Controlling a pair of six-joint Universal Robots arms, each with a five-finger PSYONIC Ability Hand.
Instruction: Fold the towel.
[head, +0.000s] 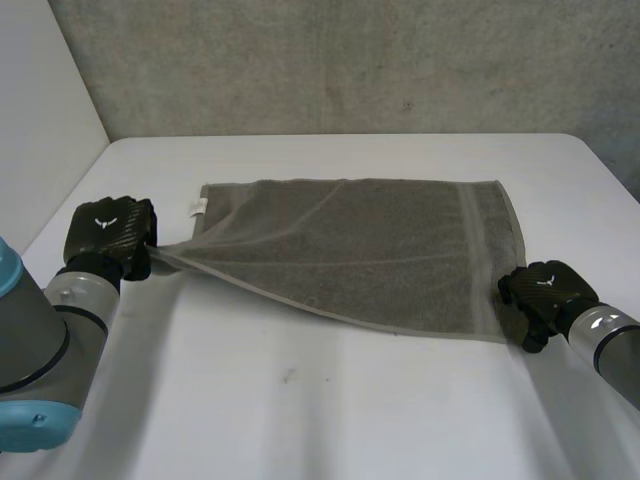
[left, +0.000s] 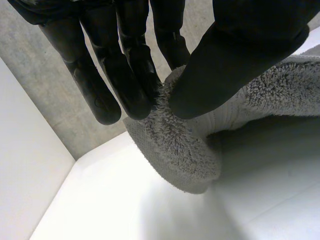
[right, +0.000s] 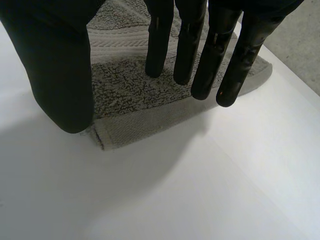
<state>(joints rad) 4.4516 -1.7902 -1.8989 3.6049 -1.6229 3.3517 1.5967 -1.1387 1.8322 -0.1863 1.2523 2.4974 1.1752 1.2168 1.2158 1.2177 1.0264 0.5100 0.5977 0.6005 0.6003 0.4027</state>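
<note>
A grey towel (head: 360, 250) lies spread across the middle of the white table (head: 330, 410). My left hand (head: 112, 236) is at the towel's near left corner and pinches it between thumb and fingers (left: 135, 85); that corner (left: 180, 150) is lifted off the table and pulled taut. My right hand (head: 545, 295) is down at the near right corner (right: 107, 135), which lies flat. Its fingers (right: 200, 50) are straight and spread, with the thumb apart and nothing held.
A small white label (head: 199, 207) sticks out at the towel's far left corner. A grey concrete wall (head: 340, 60) rises behind the table, and a white wall (head: 40, 120) stands at the left. Bare tabletop runs along the near side.
</note>
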